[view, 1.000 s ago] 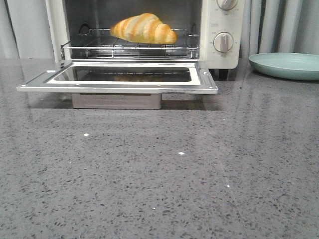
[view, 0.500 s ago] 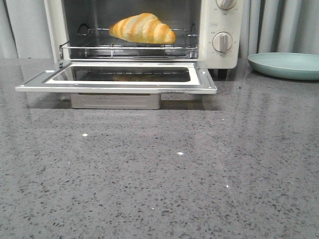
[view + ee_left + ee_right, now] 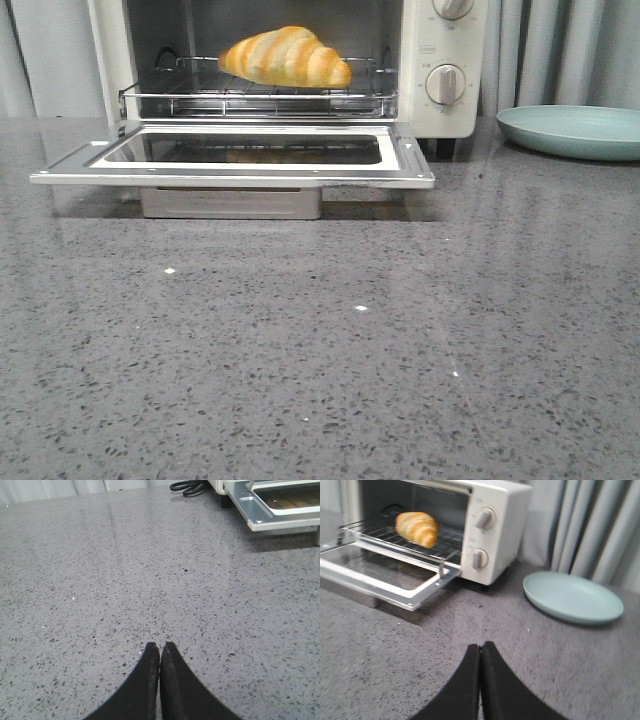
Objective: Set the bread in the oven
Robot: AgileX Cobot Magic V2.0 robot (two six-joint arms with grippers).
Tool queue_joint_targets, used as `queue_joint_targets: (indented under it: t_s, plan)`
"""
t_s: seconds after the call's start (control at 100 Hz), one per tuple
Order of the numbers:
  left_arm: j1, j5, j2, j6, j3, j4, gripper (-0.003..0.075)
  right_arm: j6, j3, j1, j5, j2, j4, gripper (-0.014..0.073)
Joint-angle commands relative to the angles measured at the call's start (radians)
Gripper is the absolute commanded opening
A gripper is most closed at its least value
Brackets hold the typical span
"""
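Evidently oven [image 3: 440, 60] top and knob cut off.

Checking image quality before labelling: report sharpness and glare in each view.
Front view: sharp; small light glints on the table, and the open oven door reflects. Left wrist view: sharp, a broad pale sheen on the table. Right wrist view: soft and slightly blurred, bread and plate edges smeared.

Grey speckled stone countertop [image 3: 320, 350] carries cream toaster oven [image 3: 440, 110], door dropped open; shallow teal plate [image 3: 575, 131] just right of the oven, apart; black cable [image 3: 187, 486] beside the oven.
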Motion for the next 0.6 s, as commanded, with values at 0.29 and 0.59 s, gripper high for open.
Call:
queue_joint_targets:
  t_s: [0.29, 0.59]
  plan:
    - [0.001, -0.058, -0.027, -0.009, 0.021, -0.008, -0.0021, 0.072, 0.317, -0.337, -0.326, -0.013, -0.004, -0.0065]
    - [0.001, -0.058, -0.027, -0.009, 0.021, -0.008, -0.0021, 0.068, 0.323, -0.357, -0.167, -0.015, 0.058, -0.0072]
